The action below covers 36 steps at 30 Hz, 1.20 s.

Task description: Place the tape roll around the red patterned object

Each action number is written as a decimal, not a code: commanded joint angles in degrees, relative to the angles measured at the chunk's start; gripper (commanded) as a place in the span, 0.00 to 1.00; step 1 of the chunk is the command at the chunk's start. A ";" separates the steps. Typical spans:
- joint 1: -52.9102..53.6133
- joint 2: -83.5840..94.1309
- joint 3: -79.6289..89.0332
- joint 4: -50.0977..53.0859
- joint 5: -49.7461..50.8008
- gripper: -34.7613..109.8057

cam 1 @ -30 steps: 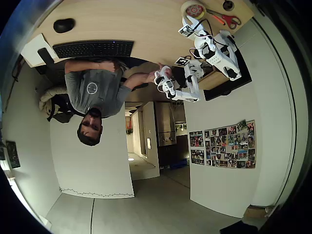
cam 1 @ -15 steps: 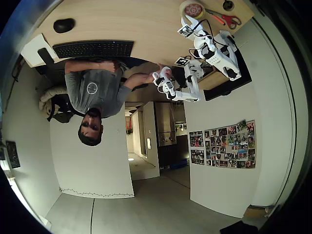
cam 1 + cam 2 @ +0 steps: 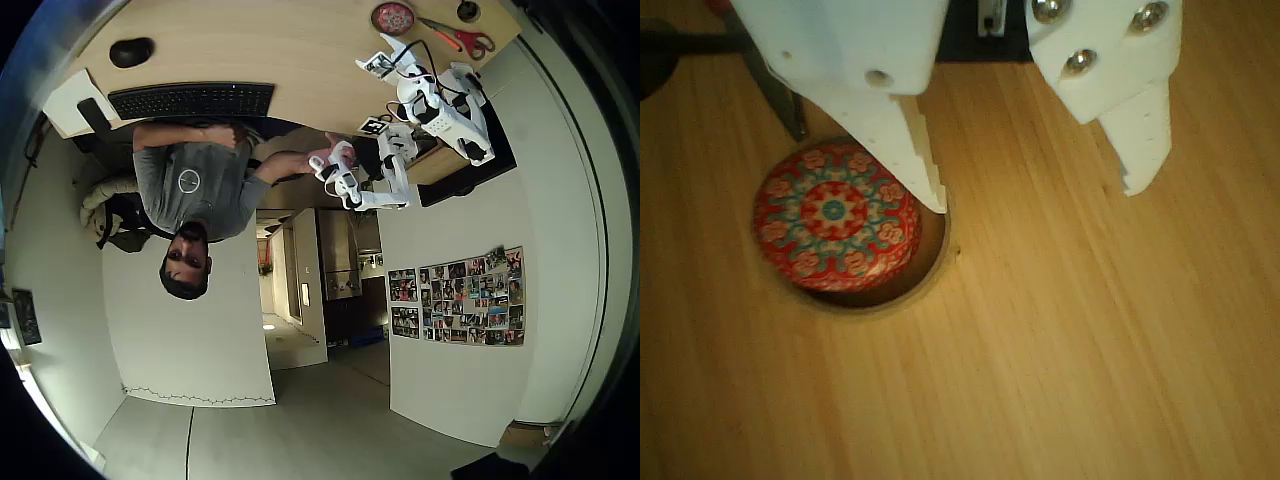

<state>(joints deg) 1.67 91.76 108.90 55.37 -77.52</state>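
Now the pincer (image 3: 1035, 195) hangs spread and empty over the wooden surface (image 3: 1090, 380), its left finger tip at the rim of the tape roll (image 3: 930, 275), which already rings the red patterned object (image 3: 836, 218) at left of frame.

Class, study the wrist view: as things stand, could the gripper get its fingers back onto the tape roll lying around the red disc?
Probably yes. The gripper is open just above the tape roll, one fingertip over its rim, with nothing between them. The red patterned object fills the hole, leaving little inside room.
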 commanded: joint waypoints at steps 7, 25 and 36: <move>-0.09 2.99 -18.81 17.14 -4.57 0.55; -25.66 5.01 -21.18 14.06 -0.53 0.53; -29.00 -5.27 -30.76 13.80 -1.05 0.54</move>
<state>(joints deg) -27.07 86.48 81.39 68.91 -77.61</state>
